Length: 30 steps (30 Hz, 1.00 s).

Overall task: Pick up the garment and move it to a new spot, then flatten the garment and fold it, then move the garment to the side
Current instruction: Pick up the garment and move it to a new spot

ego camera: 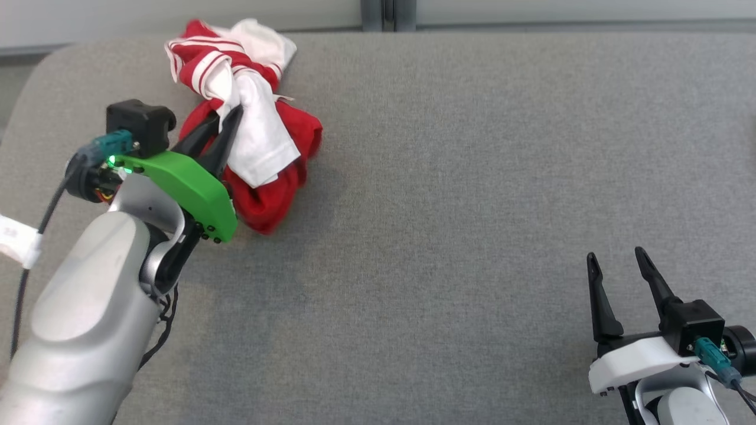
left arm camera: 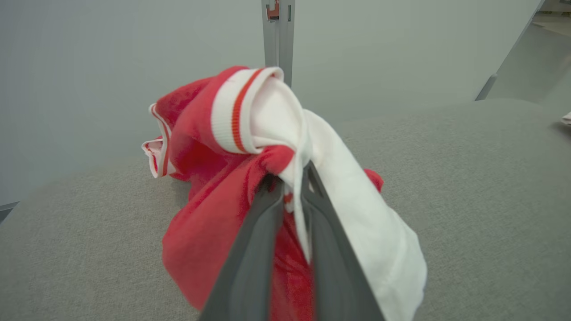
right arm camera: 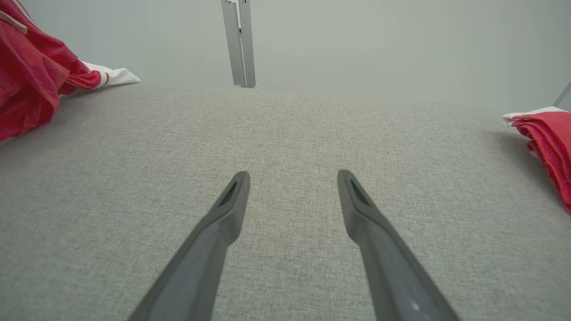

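Observation:
A crumpled red and white garment (ego camera: pixel 260 136) lies bunched at the back left of the grey cloth-covered table (ego camera: pixel 472 206). My left gripper (ego camera: pixel 227 121) is shut on a fold in the middle of it. In the left wrist view the two dark fingers (left arm camera: pixel 263 232) pinch the cloth of the garment (left arm camera: pixel 232 147), which hangs around them partly lifted off the table. My right gripper (ego camera: pixel 617 260) rests open at the front right, far from the garment, with nothing between its fingers (right arm camera: pixel 227 209). The right wrist view catches the garment's edge (right arm camera: pixel 31 76) at its far left.
A second red and white cloth (right arm camera: pixel 546 133) lies at the right edge of the right wrist view. A pale wall with a grey post (right arm camera: pixel 238 42) stands behind the table. The table's rounded back left corner (ego camera: pixel 53 65) is near the garment.

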Tool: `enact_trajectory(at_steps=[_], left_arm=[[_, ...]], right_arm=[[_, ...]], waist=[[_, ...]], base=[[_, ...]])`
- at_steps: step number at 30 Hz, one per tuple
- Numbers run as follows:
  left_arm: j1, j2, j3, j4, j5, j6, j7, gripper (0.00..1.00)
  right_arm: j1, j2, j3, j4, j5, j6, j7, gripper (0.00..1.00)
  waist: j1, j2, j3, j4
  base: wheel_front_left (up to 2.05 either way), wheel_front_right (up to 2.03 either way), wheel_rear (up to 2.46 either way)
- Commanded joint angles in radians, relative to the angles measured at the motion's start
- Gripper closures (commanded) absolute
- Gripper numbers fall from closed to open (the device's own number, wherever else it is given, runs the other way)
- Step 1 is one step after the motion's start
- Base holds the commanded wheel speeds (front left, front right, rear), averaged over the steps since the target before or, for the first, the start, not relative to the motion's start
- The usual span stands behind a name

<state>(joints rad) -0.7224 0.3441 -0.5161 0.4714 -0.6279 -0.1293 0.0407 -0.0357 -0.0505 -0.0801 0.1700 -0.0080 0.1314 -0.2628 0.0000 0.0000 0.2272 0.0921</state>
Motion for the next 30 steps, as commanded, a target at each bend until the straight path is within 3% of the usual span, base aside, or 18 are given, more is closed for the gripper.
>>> enact_trajectory(at_steps=[1, 5, 9, 16, 23, 30], left_arm=[[0.036, 0.035, 0.005, -0.094, -0.03, -0.002, 0.049, 1.0], [0.111, 0.115, 0.023, -0.427, -0.141, 0.008, 0.233, 1.0], [0.162, 0.155, 0.056, -0.727, -0.303, 0.041, 0.386, 1.0], [0.167, 0.128, 0.062, -1.033, -0.517, 0.093, 0.514, 1.0], [0.167, 0.075, 0.007, -1.158, -0.644, 0.094, 0.562, 1.0], [0.142, 0.082, -0.009, -0.986, -0.559, 0.069, 0.538, 1.0]], right_arm=[[0.024, -0.001, -0.002, 0.002, 0.013, -0.001, -0.003, 0.0], [0.044, -0.001, -0.005, 0.007, 0.038, -0.001, -0.003, 0.0], [0.051, -0.001, -0.015, 0.009, 0.052, -0.001, -0.003, 0.0], [0.028, -0.001, -0.029, 0.007, 0.064, -0.001, -0.003, 0.0], [0.004, -0.001, -0.034, 0.0, 0.07, -0.001, -0.003, 0.0], [-0.033, -0.001, -0.048, -0.012, 0.075, -0.001, -0.003, 0.0]], waist=[[0.0, 0.0, -0.158, -0.002], [0.0, 0.0, -0.203, -0.031], [0.0, 0.0, -0.224, -0.065], [0.0, 0.0, -0.214, -0.133], [0.0, 0.0, -0.168, -0.209], [0.0, 0.0, -0.084, -0.288]], base=[[0.0, 0.0, 0.0], [0.0, 0.0, 0.0], [0.0, 0.0, 0.0], [0.0, 0.0, 0.0], [0.0, 0.0, 0.0], [0.0, 0.0, 0.0]])
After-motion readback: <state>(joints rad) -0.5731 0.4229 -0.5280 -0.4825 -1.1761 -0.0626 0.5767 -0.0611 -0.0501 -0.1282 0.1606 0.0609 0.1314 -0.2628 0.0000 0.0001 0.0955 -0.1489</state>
